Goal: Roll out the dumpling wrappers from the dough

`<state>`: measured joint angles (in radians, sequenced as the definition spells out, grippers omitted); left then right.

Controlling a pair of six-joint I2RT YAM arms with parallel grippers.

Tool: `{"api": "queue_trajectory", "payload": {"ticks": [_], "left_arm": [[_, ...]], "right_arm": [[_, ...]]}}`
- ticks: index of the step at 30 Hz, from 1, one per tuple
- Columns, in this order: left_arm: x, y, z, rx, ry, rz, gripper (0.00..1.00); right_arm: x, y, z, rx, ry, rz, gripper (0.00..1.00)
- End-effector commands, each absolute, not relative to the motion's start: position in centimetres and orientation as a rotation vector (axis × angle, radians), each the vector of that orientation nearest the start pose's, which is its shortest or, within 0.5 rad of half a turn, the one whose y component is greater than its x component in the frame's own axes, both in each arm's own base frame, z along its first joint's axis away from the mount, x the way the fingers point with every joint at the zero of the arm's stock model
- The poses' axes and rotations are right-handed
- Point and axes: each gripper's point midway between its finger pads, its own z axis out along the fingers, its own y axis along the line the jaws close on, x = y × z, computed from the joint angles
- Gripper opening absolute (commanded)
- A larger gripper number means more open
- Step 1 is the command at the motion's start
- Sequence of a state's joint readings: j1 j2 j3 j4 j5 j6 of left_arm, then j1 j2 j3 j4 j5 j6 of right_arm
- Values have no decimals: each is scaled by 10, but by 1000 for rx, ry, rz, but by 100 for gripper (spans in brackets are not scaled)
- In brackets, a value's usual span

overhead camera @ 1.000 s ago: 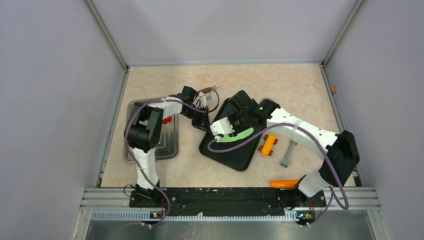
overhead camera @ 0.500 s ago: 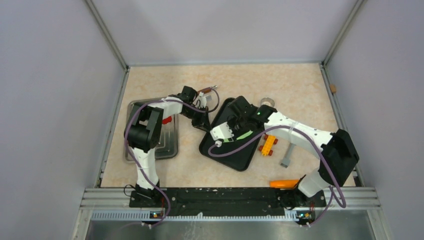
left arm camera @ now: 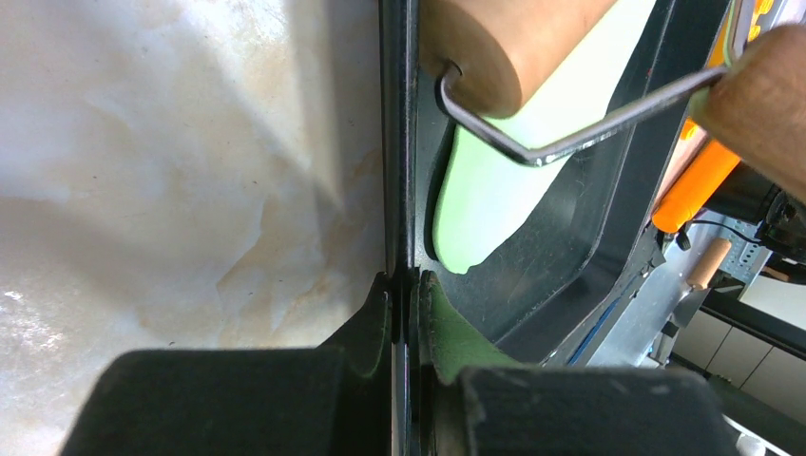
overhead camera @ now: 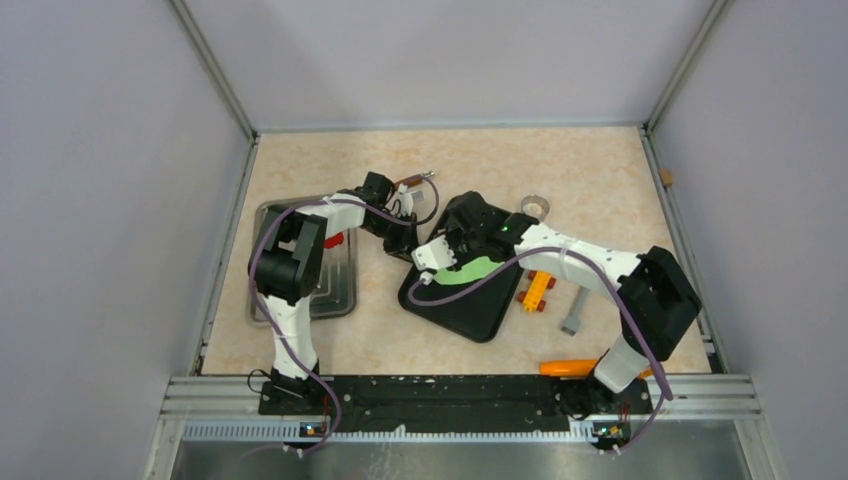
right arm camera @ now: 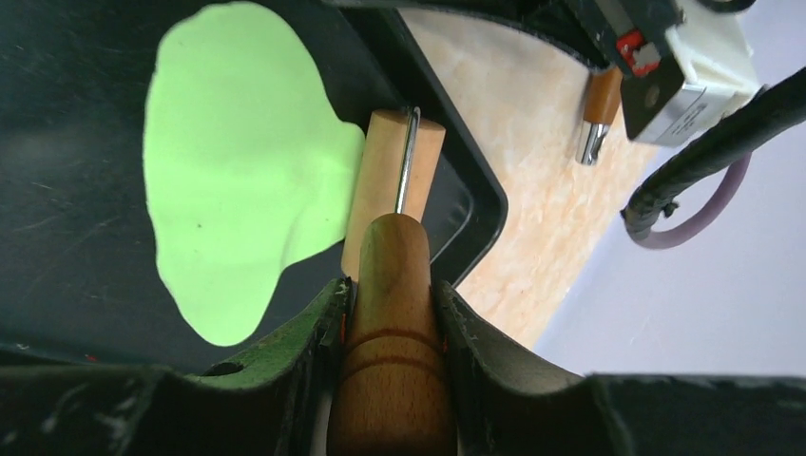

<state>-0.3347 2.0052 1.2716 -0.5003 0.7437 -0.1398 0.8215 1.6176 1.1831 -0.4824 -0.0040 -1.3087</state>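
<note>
The dough (right arm camera: 238,171) is a flattened lime-green sheet lying in the black tray (overhead camera: 470,310). It also shows in the top view (overhead camera: 472,268) and the left wrist view (left arm camera: 499,171). My right gripper (right arm camera: 392,285) is shut on the wooden handle of a small rolling pin (right arm camera: 394,180), whose barrel rests at the dough's edge by the tray's wall. My left gripper (left arm camera: 407,280) is shut on the tray's rim (left arm camera: 399,142) at its left side. No round dumpling wrappers are in view.
A metal tray (overhead camera: 335,290) with a red piece (overhead camera: 333,240) lies at the left. A metal ring cutter (overhead camera: 535,208), a yellow-orange brick (overhead camera: 537,288), a grey tool (overhead camera: 577,308) and an orange object (overhead camera: 568,367) lie right of the black tray.
My right gripper has moved the rolling pin leftward and away across the tray, over the dough. The ring cutter has come into sight behind the arm. The left gripper has not moved.
</note>
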Motion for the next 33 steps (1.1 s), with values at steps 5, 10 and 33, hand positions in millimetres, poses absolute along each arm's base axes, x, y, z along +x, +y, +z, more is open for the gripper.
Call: {"api": "queue_trajectory", "payload": {"ticks": [5, 10, 33], "left_arm": [[326, -245, 42, 469, 2690, -1190, 0], [326, -245, 41, 465, 2695, -1190, 0], [327, -246, 38, 451, 2710, -1197, 0]], "right_arm": [[367, 271, 178, -1956, 1296, -394, 0], [362, 268, 238, -1858, 1282, -382, 0], [283, 246, 171, -2006, 1394, -137, 0]]}}
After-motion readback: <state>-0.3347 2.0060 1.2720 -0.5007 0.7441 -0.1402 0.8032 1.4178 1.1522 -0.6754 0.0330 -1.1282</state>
